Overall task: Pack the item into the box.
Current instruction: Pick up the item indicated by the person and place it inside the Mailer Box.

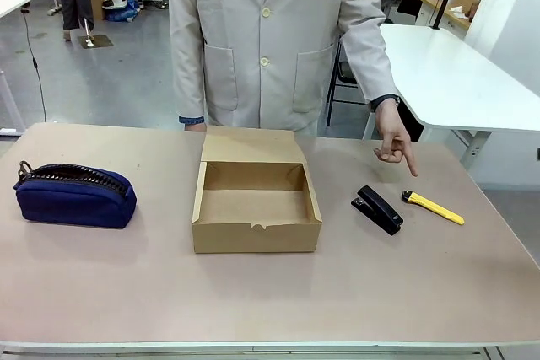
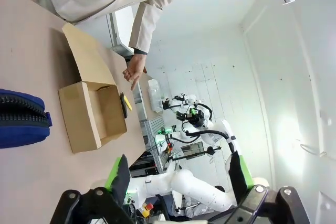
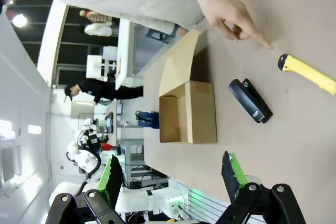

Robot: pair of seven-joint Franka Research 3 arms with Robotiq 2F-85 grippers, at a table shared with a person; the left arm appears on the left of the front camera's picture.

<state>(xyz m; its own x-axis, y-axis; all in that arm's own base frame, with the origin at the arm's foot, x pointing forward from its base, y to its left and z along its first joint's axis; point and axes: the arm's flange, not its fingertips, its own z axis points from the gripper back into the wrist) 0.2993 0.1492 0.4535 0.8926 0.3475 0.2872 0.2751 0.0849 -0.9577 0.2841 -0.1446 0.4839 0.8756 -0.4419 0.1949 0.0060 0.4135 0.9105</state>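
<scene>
Centrally, lid-up box (image 1: 256, 239); item (image 1: 432, 207) outside, beside stapler (image 1: 377, 209).

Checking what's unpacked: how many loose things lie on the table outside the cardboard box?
3: a navy zip fabric pouch left of the brown cardboard box, a black stapler right of it, and a slim yellow stick-like item farther right, near the person's pointing hand. None looks hidden.
</scene>
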